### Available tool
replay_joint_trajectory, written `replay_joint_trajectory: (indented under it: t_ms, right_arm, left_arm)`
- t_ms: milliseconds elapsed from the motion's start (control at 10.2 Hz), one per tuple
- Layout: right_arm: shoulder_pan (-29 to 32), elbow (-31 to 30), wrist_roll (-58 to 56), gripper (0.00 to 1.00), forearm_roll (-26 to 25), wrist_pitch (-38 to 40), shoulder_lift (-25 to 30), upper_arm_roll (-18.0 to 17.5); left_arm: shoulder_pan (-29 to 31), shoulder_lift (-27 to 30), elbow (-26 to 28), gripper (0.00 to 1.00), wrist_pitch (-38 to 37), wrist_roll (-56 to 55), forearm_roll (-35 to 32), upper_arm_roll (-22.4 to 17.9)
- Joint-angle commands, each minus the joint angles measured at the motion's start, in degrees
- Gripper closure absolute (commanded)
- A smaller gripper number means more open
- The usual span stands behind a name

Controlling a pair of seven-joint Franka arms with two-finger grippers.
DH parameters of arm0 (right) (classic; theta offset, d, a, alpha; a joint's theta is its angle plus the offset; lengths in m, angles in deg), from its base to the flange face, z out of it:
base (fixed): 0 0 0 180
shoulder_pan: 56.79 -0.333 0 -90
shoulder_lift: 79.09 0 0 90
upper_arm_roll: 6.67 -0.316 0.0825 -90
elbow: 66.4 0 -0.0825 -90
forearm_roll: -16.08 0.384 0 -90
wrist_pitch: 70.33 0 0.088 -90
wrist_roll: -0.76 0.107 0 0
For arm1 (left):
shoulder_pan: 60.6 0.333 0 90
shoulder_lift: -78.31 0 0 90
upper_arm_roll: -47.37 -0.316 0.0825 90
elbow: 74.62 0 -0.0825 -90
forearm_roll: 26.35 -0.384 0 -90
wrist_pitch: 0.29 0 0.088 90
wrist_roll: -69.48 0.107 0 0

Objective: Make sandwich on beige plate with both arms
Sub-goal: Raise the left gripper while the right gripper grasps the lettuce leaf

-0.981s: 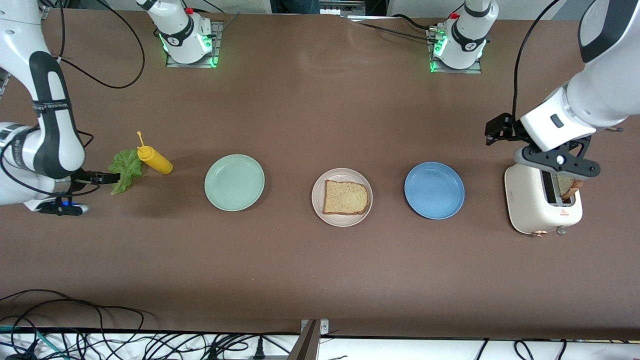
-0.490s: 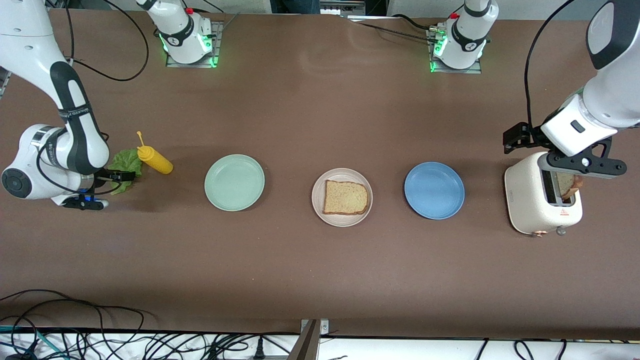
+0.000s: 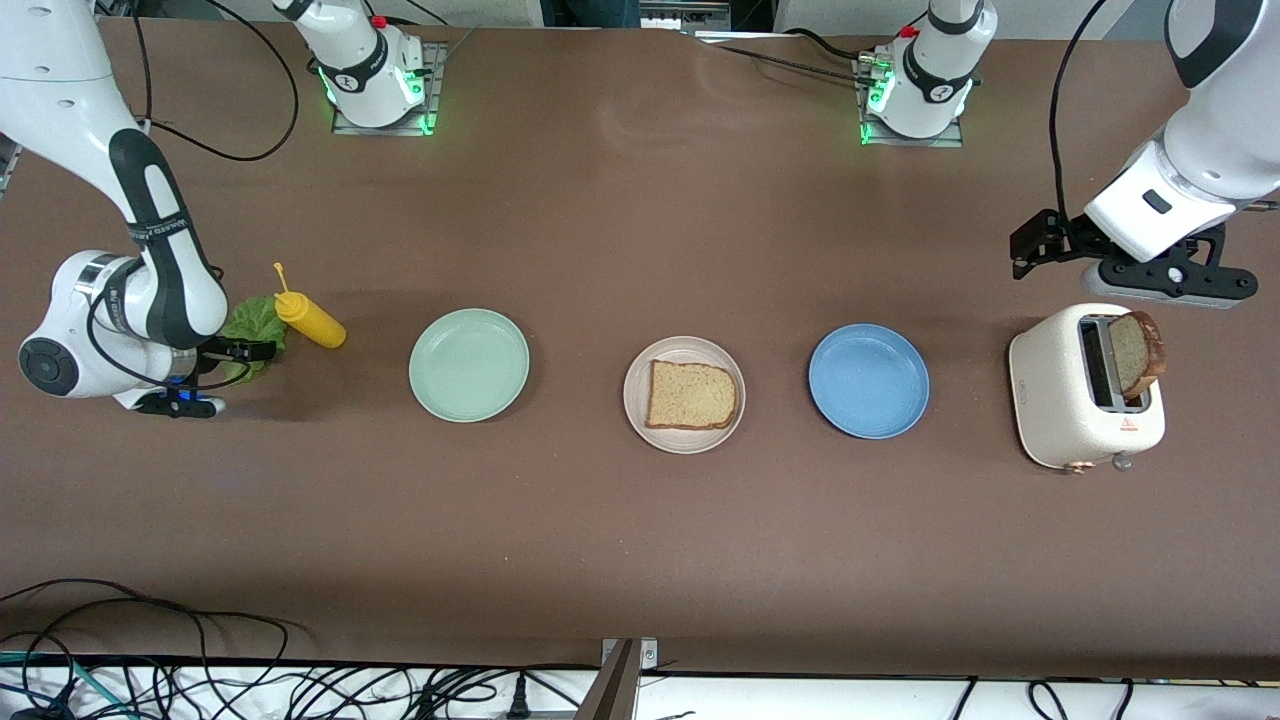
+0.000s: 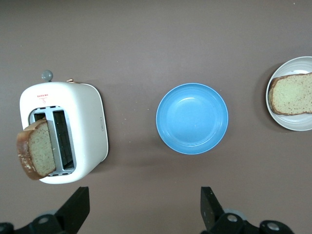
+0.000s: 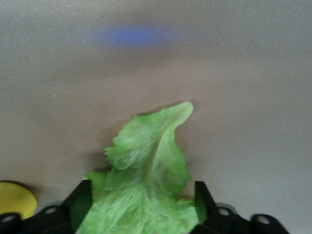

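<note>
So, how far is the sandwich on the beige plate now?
Done: one square tan bread slice lies on the round beige plate. In hand: the right gripper straddles the ruffled green lettuce leaf beside the yellow squeeze bottle, fingers apart. Left: the second bread slice stands in the white toaster; the open left gripper hangs above the table beside it.

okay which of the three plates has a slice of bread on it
The beige plate, the middle one of the row, holds a bread slice. The mint-green plate and the blue plate hold nothing.
</note>
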Motion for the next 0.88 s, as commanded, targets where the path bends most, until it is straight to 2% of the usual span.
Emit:
replay_joint_trajectory:
  t_ms: [0,98,196,588,785]
  right_arm:
    - [0.3,-0.6,0.9,0.77,-1.2,-0.8,0.2,-0.4]
    - [0.3,-0.6,0.9,0.95,-1.2,-0.8,0.3,-0.4]
    - [0.3,-0.6,0.9,1.00,-1.2,-0.7,0.2,-0.4]
    - [0.2,0.0,0.0,1.00,-1.2,0.7,2.4,-0.5]
    - [-0.1,3.0,-1.3,1.00,-1.2,6.0,5.8,-0.8]
  left_arm:
    - [-0.2,0.6,0.6,0.00,-0.2,-0.4,0.7,-0.1]
    - [0.1,0.6,0.6,0.00,-0.2,-0.4,0.9,-0.2]
    - [0.2,0.6,0.6,0.00,-0.2,-0.4,1.0,-0.2]
    - [0.4,0.6,0.6,0.00,-0.5,-0.3,1.0,-0.2]
    - [0.4,0.6,0.6,0.00,-0.5,-0.4,1.0,-0.2]
